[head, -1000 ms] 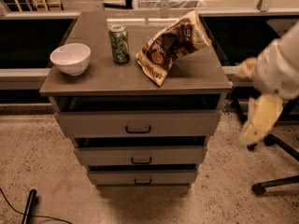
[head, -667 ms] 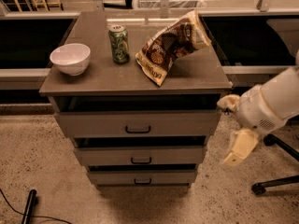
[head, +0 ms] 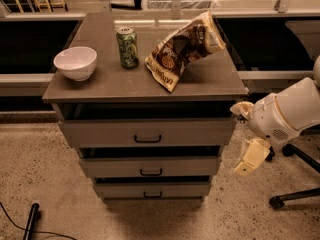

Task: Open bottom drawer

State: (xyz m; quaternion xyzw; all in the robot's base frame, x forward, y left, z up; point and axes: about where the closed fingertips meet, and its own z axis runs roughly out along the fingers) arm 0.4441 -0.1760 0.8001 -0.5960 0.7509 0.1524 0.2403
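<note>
The bottom drawer [head: 150, 189] is the slimmest of three grey-taupe fronts, low on the cabinet, with a small black bar handle [head: 152, 194]. It sits pushed in under the middle drawer [head: 150, 166] and the tall top drawer [head: 147, 132]. My gripper [head: 250, 156] hangs from the white arm [head: 285, 114] to the right of the cabinet, beside its right edge at about the height of the middle drawer. It is apart from the drawers and holds nothing that I can see.
On the cabinet top [head: 110, 84] stand a white bowl [head: 75, 62], a green can [head: 127, 46] and a brown snack bag [head: 182, 49]. An office chair base [head: 292, 194] stands on the floor at the right. A black cable and rod [head: 31, 221] lie at lower left.
The arm and gripper have moved left and down, from out at the right edge to close beside the cabinet's right side. The drawers have not moved.
</note>
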